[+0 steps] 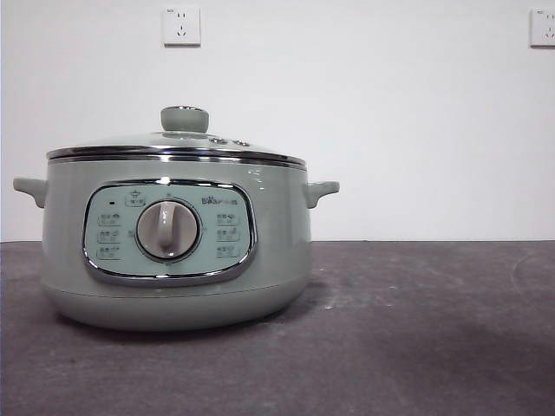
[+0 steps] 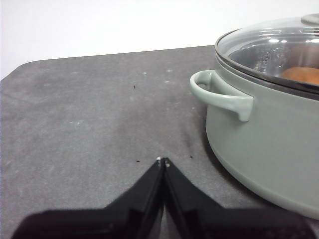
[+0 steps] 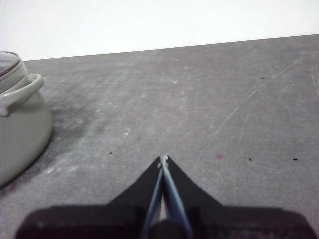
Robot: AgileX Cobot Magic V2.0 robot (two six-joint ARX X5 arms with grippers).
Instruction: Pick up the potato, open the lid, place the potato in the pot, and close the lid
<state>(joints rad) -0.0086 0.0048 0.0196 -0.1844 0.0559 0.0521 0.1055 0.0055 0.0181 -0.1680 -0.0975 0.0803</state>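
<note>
Front view: pot [image 1: 173, 251] sits on the dark grey table [image 1: 416, 329], left of centre, control panel w/ central dial [image 1: 167, 230] facing the camera. Lid [image 1: 178, 147] is seated on the rim, green knob [image 1: 184, 119] on top. Two wall sockets [image 1: 180, 25] on the white wall behind. No arm visible here.

Left wrist view: left end effector [image 2: 163, 160] has its jaws pressed together, tips touching, holding nothing, low over bare table, near the pot's side handle [image 2: 222, 94] but apart from it. Through the glass lid, potato [image 2: 301, 74] shows as an orange-brown shape inside the pot.

Right wrist view: right end effector [image 3: 163, 159] also pressed together, empty, over open table, well apart from the pot, seen at the frame edge w/ its other handle [image 3: 20, 92].
</note>
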